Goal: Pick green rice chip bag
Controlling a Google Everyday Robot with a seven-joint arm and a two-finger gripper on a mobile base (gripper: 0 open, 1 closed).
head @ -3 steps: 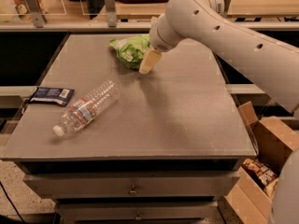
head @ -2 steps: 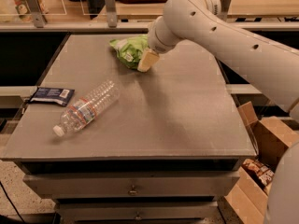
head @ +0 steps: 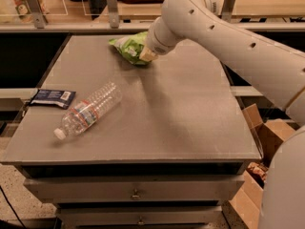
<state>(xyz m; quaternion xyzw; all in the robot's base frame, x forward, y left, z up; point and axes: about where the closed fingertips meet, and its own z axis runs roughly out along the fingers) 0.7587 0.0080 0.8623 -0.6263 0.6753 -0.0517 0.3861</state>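
Lowest in the frame, two grey drawers (head: 136,193) with small metal pulls sit under the front edge of a grey worktop (head: 190,123). Open cardboard boxes (head: 264,132) stand on the floor at the lower right, partly hidden by the robot's pale body.

On the near-left part of the worktop, a clear plastic water bottle (head: 88,111) lies on its side at a slant, its white cap pointing toward the lower left of the frame. Just beyond it, at the worktop's left edge, a flat dark navy packet (head: 51,98) lies apart from the bottle; whether it hangs over the edge is hard to tell.

Farther back, in the upper centre of the frame, the green rice chip bag (head: 126,46) rests crumpled on the far part of the worktop, well apart from the bottle and the packet. The robot's white arm (head: 228,42) sweeps in from the right side of the frame and bends down to it. The gripper (head: 147,56) is at the bag's right end, its cream-coloured tip meeting the foil, so the bag spreads to the left of it in the frame. How far the gripper is open, and whether it has hold of the bag, cannot be told from this angle.

Behind the worktop, a pale wooden counter (head: 143,11) with upright metal posts runs across the top of the frame.
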